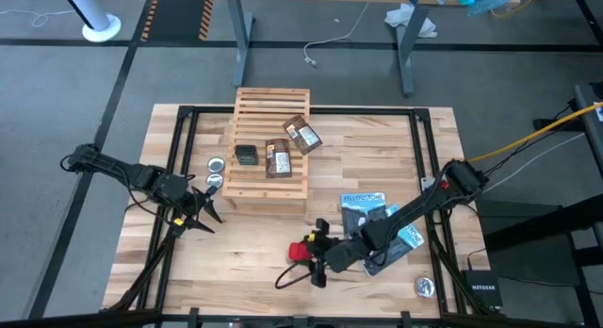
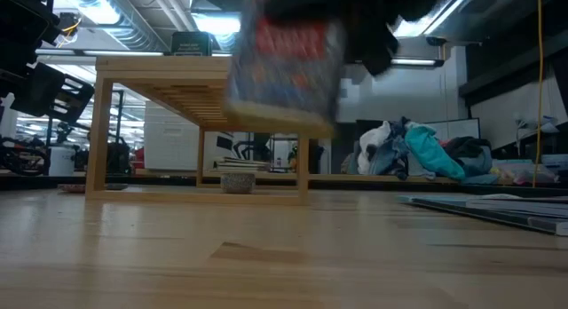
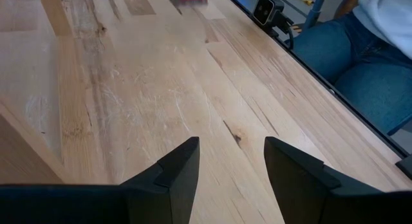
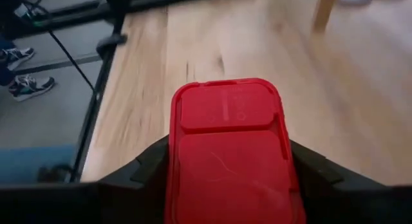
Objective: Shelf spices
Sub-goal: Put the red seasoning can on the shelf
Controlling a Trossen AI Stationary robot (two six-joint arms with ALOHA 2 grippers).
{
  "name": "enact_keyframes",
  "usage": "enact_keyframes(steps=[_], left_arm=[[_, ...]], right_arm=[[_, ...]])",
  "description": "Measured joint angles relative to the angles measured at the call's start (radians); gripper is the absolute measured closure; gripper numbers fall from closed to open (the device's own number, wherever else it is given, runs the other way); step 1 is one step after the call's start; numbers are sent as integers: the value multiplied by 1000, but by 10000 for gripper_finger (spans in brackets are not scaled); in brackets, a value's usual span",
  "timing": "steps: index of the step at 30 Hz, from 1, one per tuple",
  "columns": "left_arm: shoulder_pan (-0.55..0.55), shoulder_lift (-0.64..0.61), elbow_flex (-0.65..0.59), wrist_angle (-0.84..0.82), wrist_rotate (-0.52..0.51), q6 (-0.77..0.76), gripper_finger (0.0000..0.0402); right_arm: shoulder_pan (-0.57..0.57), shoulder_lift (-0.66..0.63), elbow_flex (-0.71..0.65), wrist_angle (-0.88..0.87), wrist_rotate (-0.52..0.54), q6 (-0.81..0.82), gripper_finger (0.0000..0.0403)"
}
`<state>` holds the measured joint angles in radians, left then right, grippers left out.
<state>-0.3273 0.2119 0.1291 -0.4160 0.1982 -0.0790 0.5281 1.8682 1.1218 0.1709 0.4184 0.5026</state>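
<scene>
The right gripper (image 1: 303,254) sits over the near part of the butcher-block table (image 1: 377,149), in front of the wooden slatted shelf (image 1: 270,191) and well apart from it. Its two dark fingers (image 4: 145,165) are closed against the sides of a red spice box (image 4: 228,150), which fills the space between them in the right wrist view. In the low view the same box (image 2: 286,65) appears raised clear of the tabletop, though it is too blurred there to read the label.

The shelf stands toward the far left of the table. On its slats rest a dark grey box (image 1: 247,156) at the left, an orange-brown packet (image 1: 277,159) with a pale label just beside it, and a second orange-brown packet (image 1: 302,134) lying tilted nearer the far right corner. The low view shows the shelf (image 2: 160,69) as a raised rack on legs.

Two round silver tins (image 1: 216,165) lie on the table just left of the shelf, and another silver tin (image 1: 425,287) sits near the right front corner. Blue-and-black booklets (image 1: 363,202) lie under and beside the right arm.

The left gripper (image 1: 209,209) waits over the left part of the table, near the two tins. Its fingers (image 3: 177,176) stand partly apart with only bare wood between them. A person in jeans (image 3: 360,63) sits beyond the table edge.
</scene>
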Motion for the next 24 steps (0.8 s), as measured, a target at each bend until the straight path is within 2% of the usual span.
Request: enact_keyframes(steps=[5, 10, 17, 24], left_arm=[[0, 0, 0, 0, 0, 0, 233], [0, 0, 0, 0, 0, 0, 233], [0, 0, 0, 0, 0, 0, 233], [0, 0, 0, 0, 0, 0, 233]], right_arm=[[-62, -59, 82, -96, 21, -142, 188], [-169, -104, 206, -190, -17, -327, 188], [-368, -105, 418, -276, -212, -517, 188], [-517, -61, 462, -279, -401, -605, 188]])
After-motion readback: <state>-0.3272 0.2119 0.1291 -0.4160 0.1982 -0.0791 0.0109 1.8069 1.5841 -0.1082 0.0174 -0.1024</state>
